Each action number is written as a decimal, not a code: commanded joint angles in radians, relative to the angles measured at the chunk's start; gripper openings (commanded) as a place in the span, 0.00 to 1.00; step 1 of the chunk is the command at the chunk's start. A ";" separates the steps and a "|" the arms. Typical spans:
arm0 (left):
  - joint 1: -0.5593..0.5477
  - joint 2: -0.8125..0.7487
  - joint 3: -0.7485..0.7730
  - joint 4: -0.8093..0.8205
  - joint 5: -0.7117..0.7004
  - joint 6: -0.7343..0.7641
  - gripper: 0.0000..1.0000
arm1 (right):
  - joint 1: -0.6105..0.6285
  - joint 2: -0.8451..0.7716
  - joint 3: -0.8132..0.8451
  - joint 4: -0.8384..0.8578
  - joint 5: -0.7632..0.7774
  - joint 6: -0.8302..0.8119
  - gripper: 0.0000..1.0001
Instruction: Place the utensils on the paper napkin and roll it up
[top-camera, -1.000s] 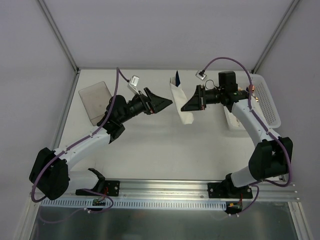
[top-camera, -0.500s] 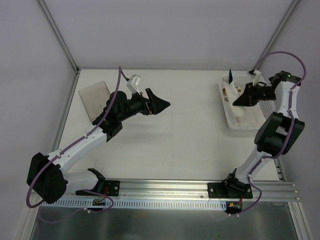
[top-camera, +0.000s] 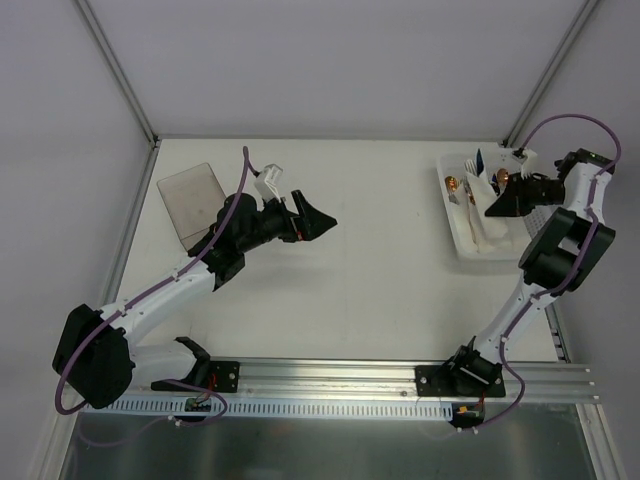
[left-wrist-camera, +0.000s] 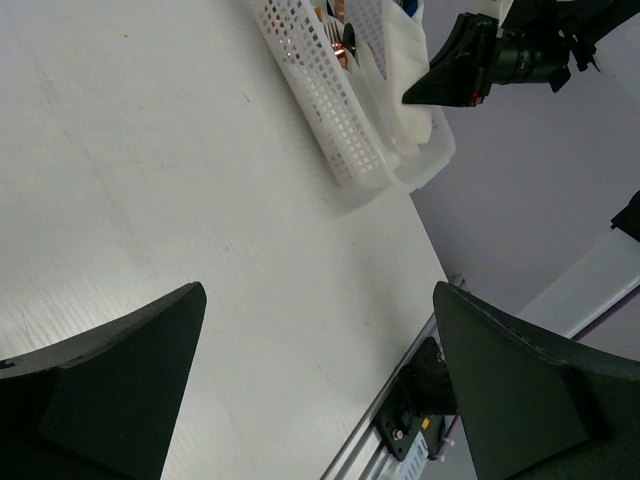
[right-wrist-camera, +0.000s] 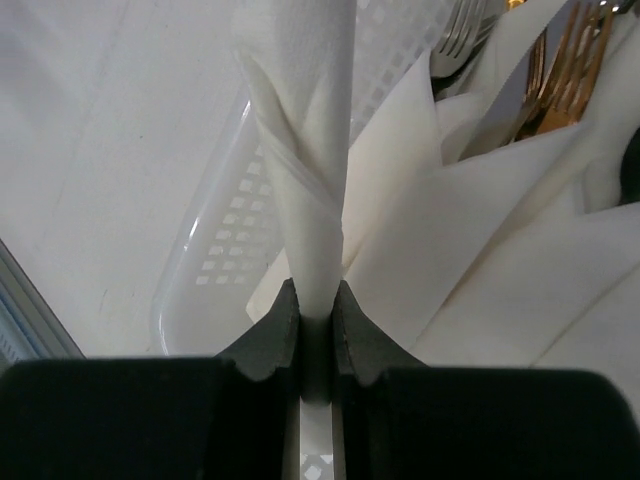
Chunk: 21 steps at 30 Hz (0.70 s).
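My right gripper is shut on the paper napkin, now a tight white roll, and holds it over the white basket at the far right. In the right wrist view the roll rises straight up from between the fingers. A blue utensil end and silver fork tines poke out of the roll's far end. My left gripper hangs open over the left-middle of the table with nothing between its fingers.
The perforated basket holds several older white rolls with gold fork tines sticking out. A grey translucent sheet lies at the back left. The arms' mounting rail runs along the near edge.
The right arm has carried the rolled napkin from the table's middle to above the basket at the far right. The left gripper stayed open and drew back slightly.
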 joint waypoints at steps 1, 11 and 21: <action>-0.010 -0.025 -0.008 0.046 -0.033 -0.009 0.99 | 0.025 0.020 0.015 -0.358 -0.073 0.034 0.00; -0.009 -0.005 -0.006 0.045 -0.036 -0.037 0.99 | 0.035 0.081 -0.099 -0.355 -0.143 0.169 0.00; -0.009 0.001 -0.008 0.045 -0.047 -0.043 0.99 | 0.044 0.061 -0.194 -0.200 -0.056 0.310 0.00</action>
